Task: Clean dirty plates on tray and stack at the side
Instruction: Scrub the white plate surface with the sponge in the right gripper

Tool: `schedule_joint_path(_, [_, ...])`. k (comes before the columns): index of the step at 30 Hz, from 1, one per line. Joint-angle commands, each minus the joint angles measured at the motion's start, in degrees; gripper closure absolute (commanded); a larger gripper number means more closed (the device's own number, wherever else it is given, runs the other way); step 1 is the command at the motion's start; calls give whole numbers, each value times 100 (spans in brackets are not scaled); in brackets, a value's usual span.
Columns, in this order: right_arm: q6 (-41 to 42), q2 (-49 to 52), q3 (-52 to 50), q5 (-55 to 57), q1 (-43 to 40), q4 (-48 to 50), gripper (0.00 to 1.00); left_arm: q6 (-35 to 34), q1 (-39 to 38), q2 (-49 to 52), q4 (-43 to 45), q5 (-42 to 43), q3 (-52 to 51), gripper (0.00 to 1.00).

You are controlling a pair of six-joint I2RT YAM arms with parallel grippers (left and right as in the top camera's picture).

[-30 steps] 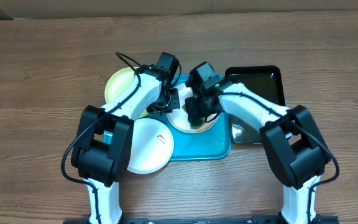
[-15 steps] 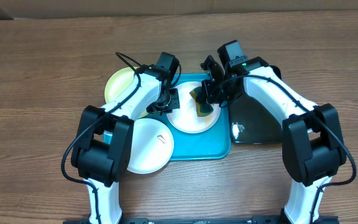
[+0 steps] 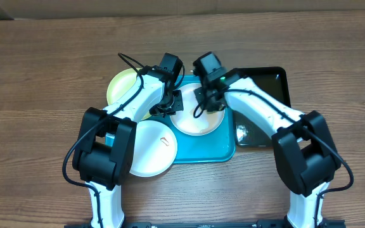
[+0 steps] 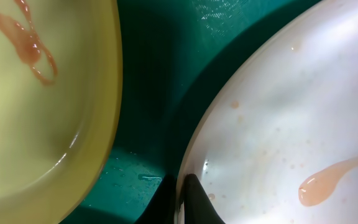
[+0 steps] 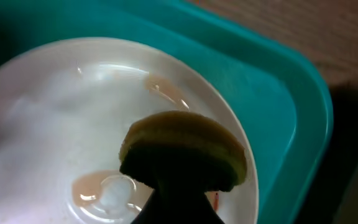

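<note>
A white plate (image 3: 198,121) with pinkish smears lies on the turquoise tray (image 3: 217,151). My left gripper (image 3: 173,101) is shut on this plate's left rim; in the left wrist view the fingers (image 4: 182,199) pinch the rim of the plate (image 4: 291,124). My right gripper (image 3: 208,101) is shut on a yellow-green sponge (image 5: 182,149) and holds it over the plate's far part (image 5: 55,124). The yellow-green plate (image 3: 120,88) with a reddish smear (image 4: 33,53) lies at the tray's left. A second white plate (image 3: 151,147) lies by the tray's front left.
A glossy black tray (image 3: 268,85) stands right of the turquoise tray, with a wet glint (image 3: 242,132) near its front. Bare wooden table (image 3: 43,76) surrounds everything. The tray's right rim shows in the right wrist view (image 5: 291,93).
My right gripper swung right towards the black tray with the sponge, then came back over the white plate. The left gripper has stayed on the plate's rim.
</note>
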Motion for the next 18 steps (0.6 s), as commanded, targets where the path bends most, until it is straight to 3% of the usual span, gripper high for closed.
schedule_joint_path(1, [81,-199,72,437,-39,208,96,44,22,140,-66,-44,-87,96])
schedule_joint_path(10, [131,-190,20,-780,-308,887,96,44,24,140,-61,-44,-87,96])
schedule_joint_path(18, [42,-179,-22,-1001,-535,1091,96,44,24,140,-55,-44,-87,96])
